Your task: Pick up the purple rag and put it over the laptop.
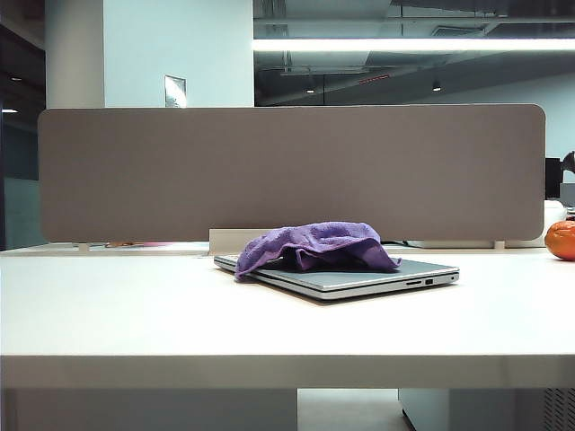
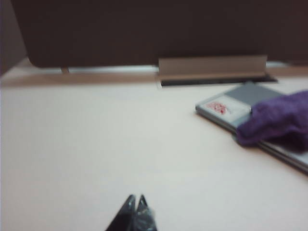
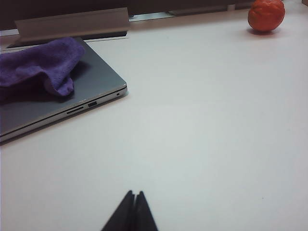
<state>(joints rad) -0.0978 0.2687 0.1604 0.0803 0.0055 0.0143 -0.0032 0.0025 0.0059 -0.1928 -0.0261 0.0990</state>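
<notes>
The purple rag [image 1: 314, 244] lies bunched over the lid of the closed silver-grey laptop [image 1: 377, 277] in the middle of the white table, one end drooping over the laptop's left edge. The left wrist view shows the purple rag [image 2: 279, 120] on the laptop [image 2: 226, 109], well away from my left gripper [image 2: 136, 197], which is shut and empty over bare table. My right gripper [image 3: 134, 193] is shut and empty too, with the laptop [image 3: 96, 79] and the purple rag [image 3: 41, 62] some way off. Neither gripper shows in the exterior view.
An orange round fruit [image 1: 561, 240] sits at the table's right edge, also the orange fruit [image 3: 266, 15] in the right wrist view. A grey partition [image 1: 287, 171] closes off the back of the table, with a cable tray [image 2: 212, 67] at its foot.
</notes>
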